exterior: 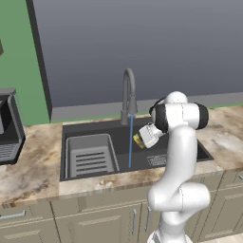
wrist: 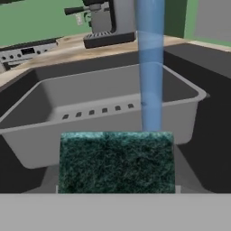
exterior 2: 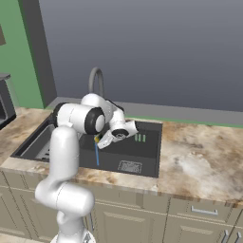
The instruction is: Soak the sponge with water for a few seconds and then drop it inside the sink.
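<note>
Gripper [exterior: 141, 140] clamped on sponge [exterior: 138, 140], just beside water [exterior: 130, 142], above sink [exterior: 185, 135]. Grey rack insert [exterior: 90, 156] at sink's left end; water landing mid-basin.

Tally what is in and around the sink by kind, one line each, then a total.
Sponge, held in the gripper beside the stream: 1
Water stream: 1
Sink: 1
Gooseneck faucet: 1
Grey rack insert: 1
Drain grate: 1
Dark appliance on the counter: 1
Total: 7
</note>
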